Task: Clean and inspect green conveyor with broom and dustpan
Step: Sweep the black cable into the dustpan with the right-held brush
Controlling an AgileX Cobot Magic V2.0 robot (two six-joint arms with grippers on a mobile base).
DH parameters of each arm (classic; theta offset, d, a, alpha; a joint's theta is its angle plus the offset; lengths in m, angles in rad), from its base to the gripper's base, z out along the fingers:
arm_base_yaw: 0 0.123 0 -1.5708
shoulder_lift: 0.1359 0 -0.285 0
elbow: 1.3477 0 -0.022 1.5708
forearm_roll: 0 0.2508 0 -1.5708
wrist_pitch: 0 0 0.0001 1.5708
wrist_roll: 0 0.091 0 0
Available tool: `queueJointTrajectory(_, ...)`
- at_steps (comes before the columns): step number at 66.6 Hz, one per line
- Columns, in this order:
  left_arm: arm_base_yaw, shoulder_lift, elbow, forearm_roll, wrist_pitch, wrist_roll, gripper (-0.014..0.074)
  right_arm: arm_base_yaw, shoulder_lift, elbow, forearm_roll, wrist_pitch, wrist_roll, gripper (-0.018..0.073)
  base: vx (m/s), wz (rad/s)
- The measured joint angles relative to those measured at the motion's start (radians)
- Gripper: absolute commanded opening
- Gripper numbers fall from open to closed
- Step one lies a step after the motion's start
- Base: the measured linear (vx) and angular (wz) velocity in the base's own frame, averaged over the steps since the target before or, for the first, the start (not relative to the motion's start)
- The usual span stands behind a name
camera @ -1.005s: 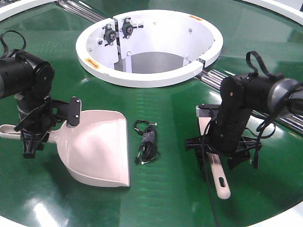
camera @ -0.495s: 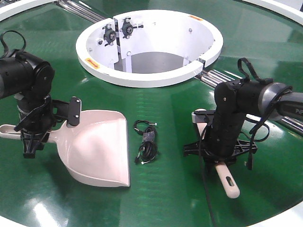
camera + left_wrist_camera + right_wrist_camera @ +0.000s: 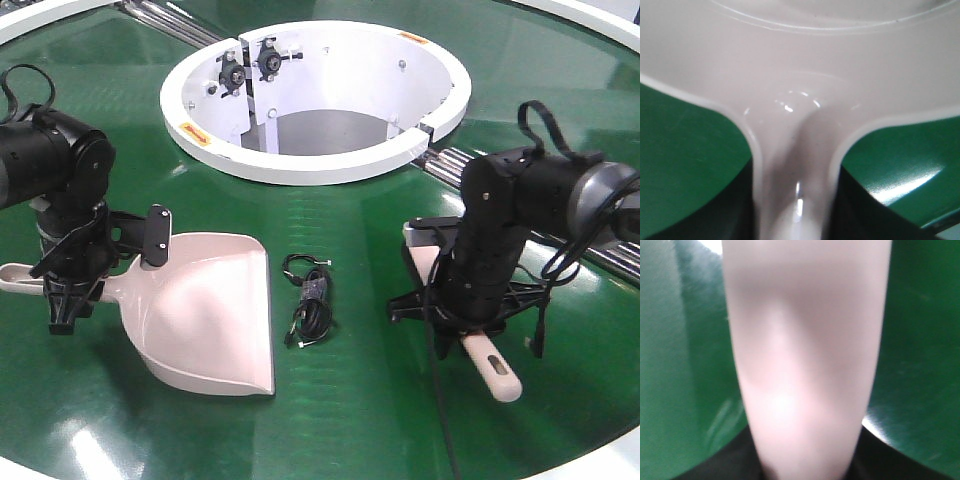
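Note:
The pale pink dustpan (image 3: 210, 315) lies on the green conveyor (image 3: 360, 400) at the left, its lip facing right. My left gripper (image 3: 70, 285) is shut on its handle, which fills the left wrist view (image 3: 795, 200). The pale pink broom lies at the right; its handle with the hang hole (image 3: 492, 367) sticks out toward the front right. My right gripper (image 3: 468, 315) is shut on the broom's middle, close up in the right wrist view (image 3: 805, 365). The bristles are hidden.
A small black coiled cable (image 3: 310, 300) lies on the belt between dustpan and broom. The white ring hub (image 3: 190, 130) opens at the back centre. Chrome rails (image 3: 600, 255) run behind the right arm.
The right gripper has turned with the broom, swinging the handle's end toward the right. The left arm, the dustpan and the cable have not moved.

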State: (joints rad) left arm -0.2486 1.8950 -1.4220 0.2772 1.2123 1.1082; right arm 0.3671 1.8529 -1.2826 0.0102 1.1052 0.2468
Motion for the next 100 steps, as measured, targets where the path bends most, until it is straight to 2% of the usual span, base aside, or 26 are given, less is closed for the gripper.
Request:
queueJointTrajectory(13, 0.0, 0.0, 0.0, 0.0, 0.0, 0.0, -0.0006, 0.059, 0.018, -0.028, 0.007, -0.005, 0.037, -0.0004, 0.0, 0.0)
queueJointTrajectory(28, 0.0, 0.0, 0.0, 0.0, 0.0, 0.0, -0.0006, 0.112, 0.122, -0.163, 0.005, 0.095, 0.043, -0.0004, 0.0, 0.0)
queueJointTrajectory(42, 0.0, 0.0, 0.0, 0.0, 0.0, 0.0, -0.0006, 0.163, 0.208, -0.27, 0.006, 0.106, 0.043, -0.0004, 0.0, 0.0)
queueJointTrajectory(60, 0.0, 0.0, 0.0, 0.0, 0.0, 0.0, -0.0006, 0.177, 0.252, -0.336, 0.018, 0.107, 0.078, -0.0004, 0.0, 0.0)
queueJointTrajectory(80, 0.0, 0.0, 0.0, 0.0, 0.0, 0.0, -0.0006, 0.199, 0.277, -0.365, 0.08, 0.112, 0.088, -0.0003, 0.0, 0.0)
queueJointTrajectory(90, 0.0, 0.0, 0.0, 0.0, 0.0, 0.0, -0.0006, 0.255, 0.323, -0.439, 0.09, 0.118, 0.088, -0.0003, 0.0, 0.0)
queueJointTrajectory(100, 0.0, 0.0, 0.0, 0.001, -0.001, 0.0, -0.0006, 0.319, 0.383, -0.557, 0.158, 0.119, 0.063, -0.0003, 0.0, 0.0)
